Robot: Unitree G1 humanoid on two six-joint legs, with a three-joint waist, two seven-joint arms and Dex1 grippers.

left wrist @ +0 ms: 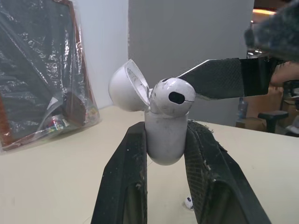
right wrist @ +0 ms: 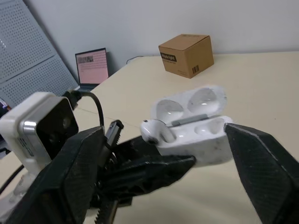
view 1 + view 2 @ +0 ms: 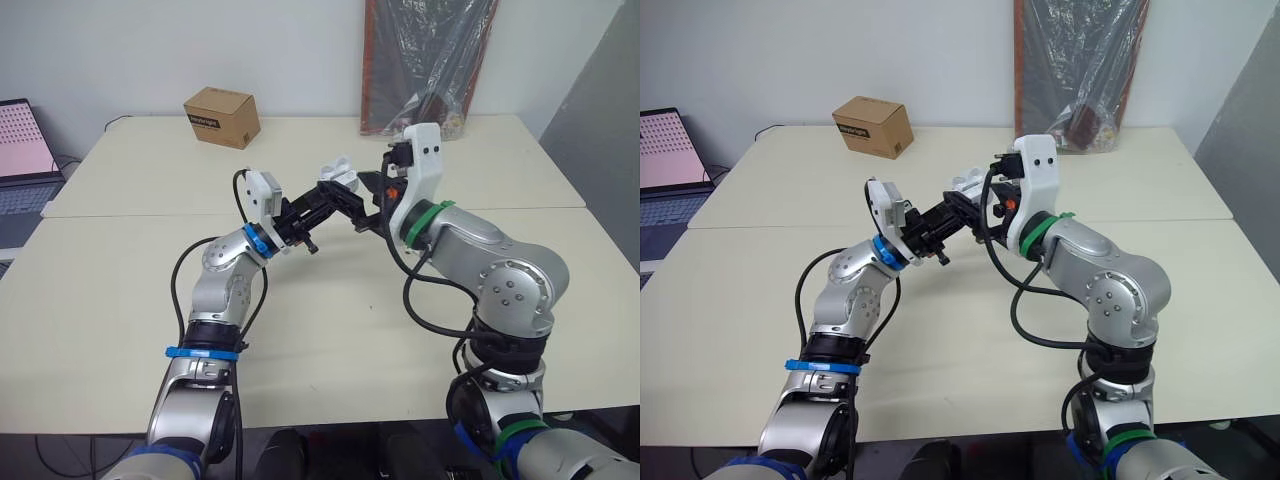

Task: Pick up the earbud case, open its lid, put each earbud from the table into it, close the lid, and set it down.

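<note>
**Earbud perched at the slot, case held aloft**

Clamped on the lower body of the earbud case point(image 2: 198, 135): left gripper point(image 1: 166, 140), above the middle of the table point(image 3: 330, 330), with the lid point(image 1: 126, 86) swung open. Spread wide either side of the case and gripping nothing: right gripper point(image 2: 163, 133), one finger by the case's far end. Earbud sitting at a slot mouth, apparently not fully down.

Could tip out and drop to the table if nudged sideways rather than pressed straight in. Could twist the case in its clamp under too hard a push. Could jam the lid if closed over a proud earbud.

Far left, a cardboard box point(image 3: 222, 116) and a laptop point(image 3: 25, 160); far right, a plastic-wrapped board point(image 3: 425, 60) against the wall. All well apart, blocking nothing. On the table below the case, a small white speck point(image 1: 188, 202), perhaps the other earbud; too small to tell.
</note>
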